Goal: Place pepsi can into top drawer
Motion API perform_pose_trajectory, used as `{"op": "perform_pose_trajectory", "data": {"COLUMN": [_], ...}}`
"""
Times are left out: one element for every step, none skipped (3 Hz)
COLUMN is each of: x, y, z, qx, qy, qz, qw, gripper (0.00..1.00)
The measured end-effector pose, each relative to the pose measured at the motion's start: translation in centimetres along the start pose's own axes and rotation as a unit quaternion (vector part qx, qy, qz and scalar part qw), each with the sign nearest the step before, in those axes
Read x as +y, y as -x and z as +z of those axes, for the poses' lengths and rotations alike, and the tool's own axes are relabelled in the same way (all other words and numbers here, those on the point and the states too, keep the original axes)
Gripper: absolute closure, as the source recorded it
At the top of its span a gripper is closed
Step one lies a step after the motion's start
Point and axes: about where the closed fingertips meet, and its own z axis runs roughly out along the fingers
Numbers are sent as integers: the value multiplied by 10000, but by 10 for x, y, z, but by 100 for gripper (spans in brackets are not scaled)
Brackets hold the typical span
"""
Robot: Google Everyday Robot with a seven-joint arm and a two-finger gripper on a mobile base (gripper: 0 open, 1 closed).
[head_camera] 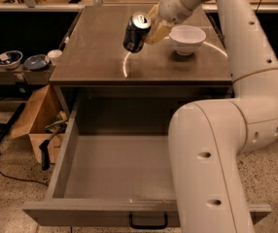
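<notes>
Carrying step, camera view: gripper (pixel 148 31) pinches the pepsi can (pixel 136 32), which is tilted and looks raised over the countertop (pixel 95 57), just beside the white bowl (pixel 187 39). Top drawer (pixel 63 154) is open below. Imo: bring can fwd past counter edge, avoid bowl, lower inside the walls, then release.
</notes>
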Motion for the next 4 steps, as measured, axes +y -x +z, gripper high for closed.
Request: {"op": "perform_pose_trajectory", "data": {"x": [-1,0,1,3], "y": [11,34,69,108], "z": [-38,-86,-147,-164], "qx": [362,623,537,320], "qy": [-142,-491,-1271,-1575], "qz": [189,314,354,153], "qw": [9991,9964,9898,9869], "gripper": [100,100,100,100]}}
